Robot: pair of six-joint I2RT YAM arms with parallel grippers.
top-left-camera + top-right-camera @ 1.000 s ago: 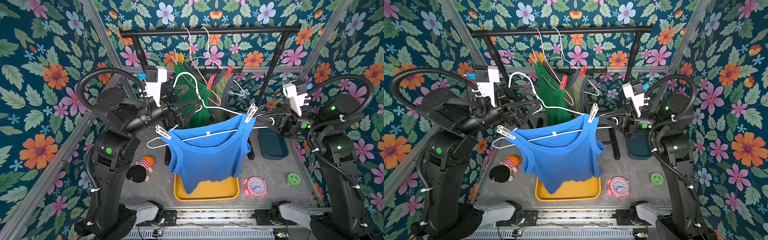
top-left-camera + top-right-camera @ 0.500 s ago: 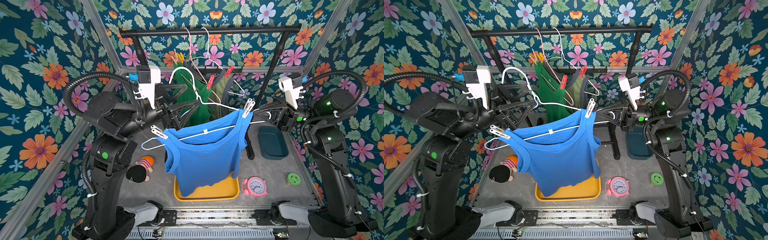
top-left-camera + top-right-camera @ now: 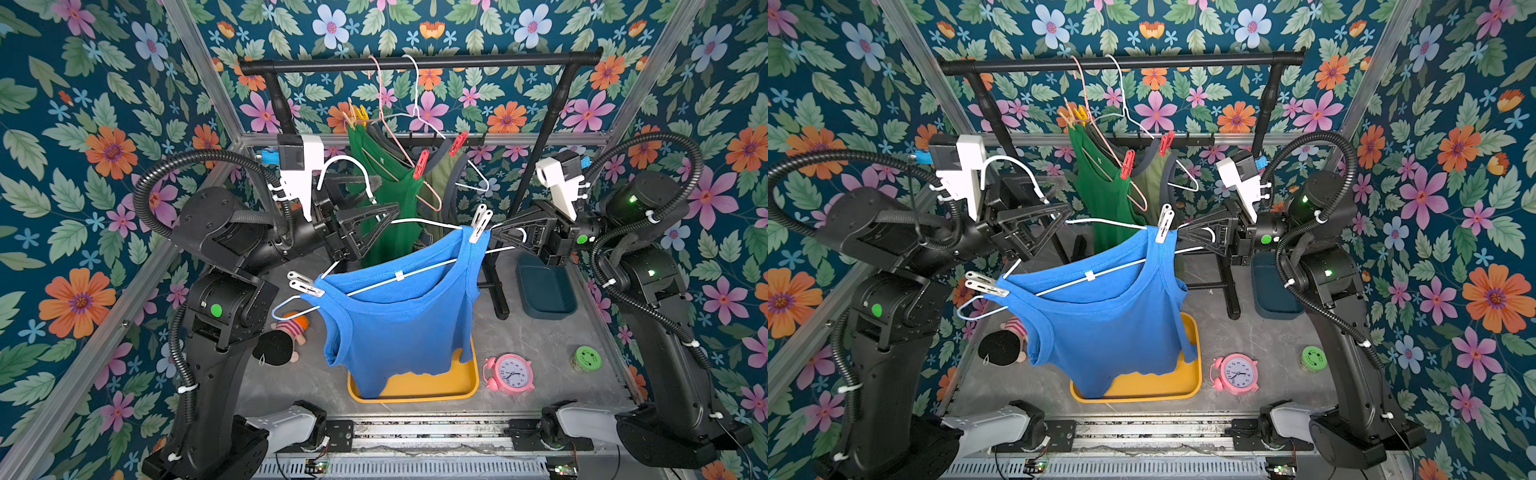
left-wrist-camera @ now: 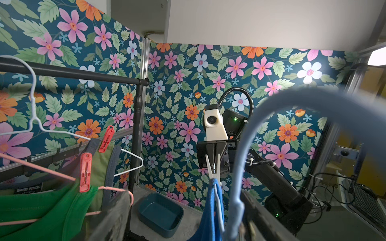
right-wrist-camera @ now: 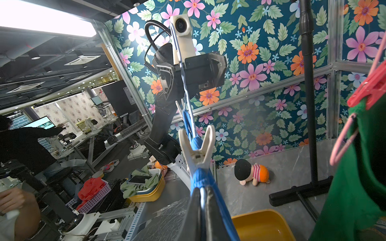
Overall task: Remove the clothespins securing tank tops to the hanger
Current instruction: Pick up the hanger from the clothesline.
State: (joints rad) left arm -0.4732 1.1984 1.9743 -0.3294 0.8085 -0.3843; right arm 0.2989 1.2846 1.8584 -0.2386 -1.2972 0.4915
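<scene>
Right fingers (image 3: 498,233) clamp the hanger (image 3: 424,223) just beside the upright pin (image 3: 480,224); left fingers (image 3: 386,195), spread astride its neck, sit above the sideways pin (image 3: 303,284).

Tray (image 3: 415,390): yellow, front middle of the floor.
Clock (image 3: 509,374): pink, just beside the tray.
Doll (image 3: 283,338): lying down, striped top.
Bin (image 3: 545,291): teal, near rack (image 3: 415,64) foot.
Disc (image 3: 587,360): green, apart.

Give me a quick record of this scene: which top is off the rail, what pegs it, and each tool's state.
Held off rail: blue tank top on white hanger
Pegs on it: two pale clothespins
Left tool: open, hanger hook between jaws
Right tool: shut on hanger end
Pegged on rail: green tank top, olive tank top
</scene>
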